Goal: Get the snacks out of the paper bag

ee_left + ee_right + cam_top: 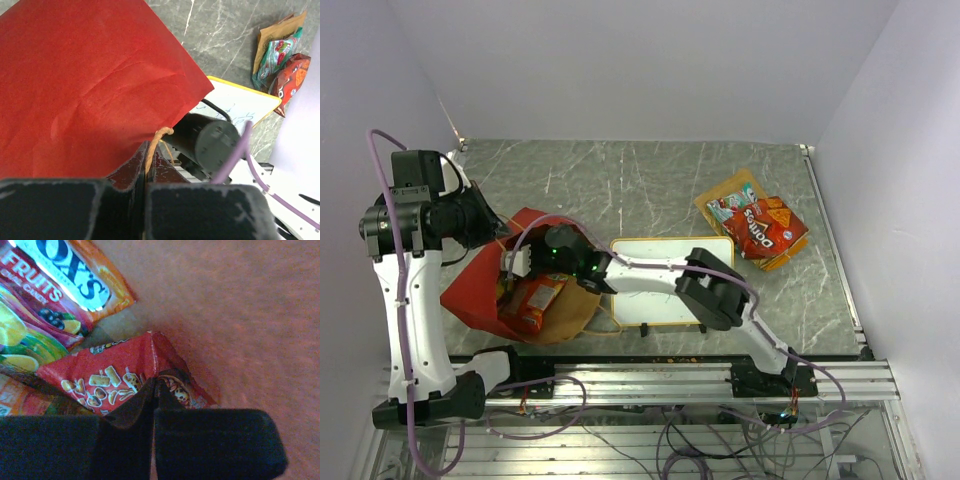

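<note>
Red paper bag (470, 292) | left tool (145, 181) clamps cord handle | right tool (154, 396) inside, pinching red packet (112, 374)

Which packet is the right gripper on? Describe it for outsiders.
Look inside the red paper carrier bag at left. Among its snacks, the right gripper pinches a small red foil packet. Unlike the fruit-printed packet and orange packet beside it, it shows biscuit pieces.

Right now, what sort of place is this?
Probably a robot lab test cell, not a home: plain white walls box in a marble-look tabletop, and aluminium rails with loose cables line its near edge.
</note>
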You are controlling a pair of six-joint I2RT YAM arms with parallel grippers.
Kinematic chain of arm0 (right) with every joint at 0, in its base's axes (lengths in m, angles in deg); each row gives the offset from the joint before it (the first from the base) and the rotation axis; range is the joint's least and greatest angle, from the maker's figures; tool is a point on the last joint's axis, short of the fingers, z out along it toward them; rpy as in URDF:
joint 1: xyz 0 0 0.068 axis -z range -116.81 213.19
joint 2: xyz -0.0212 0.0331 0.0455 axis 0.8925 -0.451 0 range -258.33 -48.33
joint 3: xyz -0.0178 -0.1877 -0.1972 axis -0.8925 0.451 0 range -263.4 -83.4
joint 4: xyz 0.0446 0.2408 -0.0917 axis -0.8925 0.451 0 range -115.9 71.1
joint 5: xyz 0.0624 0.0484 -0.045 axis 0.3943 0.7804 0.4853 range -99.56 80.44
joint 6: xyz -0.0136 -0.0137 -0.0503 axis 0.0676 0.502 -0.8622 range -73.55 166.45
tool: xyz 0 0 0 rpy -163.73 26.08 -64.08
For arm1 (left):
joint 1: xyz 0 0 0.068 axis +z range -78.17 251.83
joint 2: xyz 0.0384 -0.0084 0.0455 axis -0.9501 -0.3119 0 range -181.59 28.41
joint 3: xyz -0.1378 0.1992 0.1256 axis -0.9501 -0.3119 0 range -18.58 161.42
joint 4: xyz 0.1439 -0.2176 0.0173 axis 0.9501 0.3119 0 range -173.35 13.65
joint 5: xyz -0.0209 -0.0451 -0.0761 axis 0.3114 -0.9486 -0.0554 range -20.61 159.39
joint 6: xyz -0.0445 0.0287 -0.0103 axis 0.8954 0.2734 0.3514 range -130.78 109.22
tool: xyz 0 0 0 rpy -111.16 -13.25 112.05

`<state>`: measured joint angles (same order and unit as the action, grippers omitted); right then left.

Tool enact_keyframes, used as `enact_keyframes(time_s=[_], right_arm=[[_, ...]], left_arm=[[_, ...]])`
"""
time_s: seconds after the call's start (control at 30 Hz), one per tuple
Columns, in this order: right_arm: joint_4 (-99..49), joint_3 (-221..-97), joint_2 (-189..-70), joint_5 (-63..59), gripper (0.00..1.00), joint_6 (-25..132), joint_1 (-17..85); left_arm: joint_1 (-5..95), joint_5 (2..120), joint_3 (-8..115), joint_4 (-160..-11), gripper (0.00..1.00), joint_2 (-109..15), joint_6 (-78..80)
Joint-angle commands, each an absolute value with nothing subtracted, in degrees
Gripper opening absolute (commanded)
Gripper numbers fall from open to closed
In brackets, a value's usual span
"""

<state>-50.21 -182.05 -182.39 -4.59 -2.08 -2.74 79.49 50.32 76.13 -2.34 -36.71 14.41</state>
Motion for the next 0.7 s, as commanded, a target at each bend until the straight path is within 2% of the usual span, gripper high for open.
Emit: enact_keyframes(time_s=[0.0, 0.2, 0.43, 0.67], right_arm=[[-52.54, -177.27, -173.87, -0.06, 0.0, 2.74, -2.58], [-52.55, -168.72, -166.96, 4.98, 0.0, 4.64, -2.71], [-54.33, -160.76, -160.2, 8.35, 0.0, 7.39, -2.85], [-53.3, -157.97, -154.68, 7.68, 0.0, 13.65, -2.87]], left_arm=[[79.15, 50.2, 73.66, -6.68, 0.07, -34.73, 17.01], [79.14, 47.63, 70.75, -11.7, 0.07, -33.13, 21.96], [79.18, 47.61, 72.73, -11.16, 0.07, -33.7, 22.56], [79.15, 45.67, 70.34, -13.11, 0.07, -32.54, 24.48]])
